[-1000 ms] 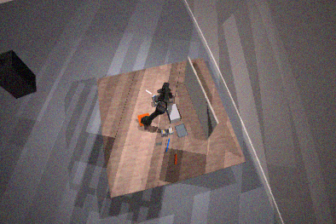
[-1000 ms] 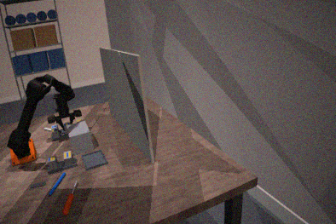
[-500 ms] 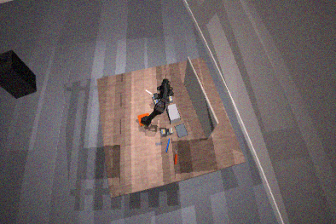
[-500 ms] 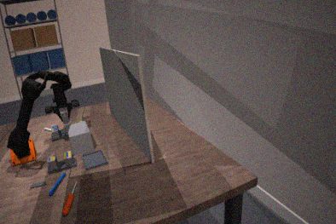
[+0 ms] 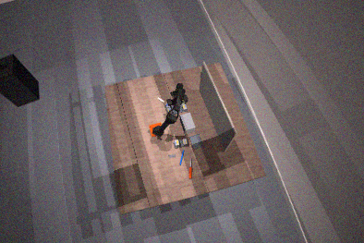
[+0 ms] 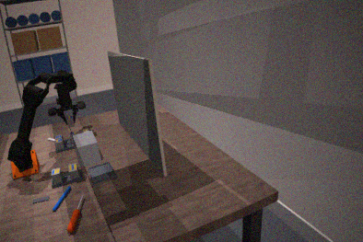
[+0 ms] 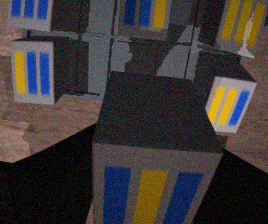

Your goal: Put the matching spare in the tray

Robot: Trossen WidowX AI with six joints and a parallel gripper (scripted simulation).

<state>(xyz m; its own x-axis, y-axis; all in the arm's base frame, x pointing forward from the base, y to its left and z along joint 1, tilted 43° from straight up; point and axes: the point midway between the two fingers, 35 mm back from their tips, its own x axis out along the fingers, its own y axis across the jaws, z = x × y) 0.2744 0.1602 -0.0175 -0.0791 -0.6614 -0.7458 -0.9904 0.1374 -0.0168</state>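
While the spare with blue-yellow-blue stripes hung clamped in the gripper above the other spares, the carry step seemed under way; next came moving it to the tray and releasing.

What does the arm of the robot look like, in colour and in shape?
The arm is black and slim, made of jointed links, and rises from an orange base. Its end effector is also black, with a wide crossbar above two thin fingers. No cables or markings can be made out in the dim views.
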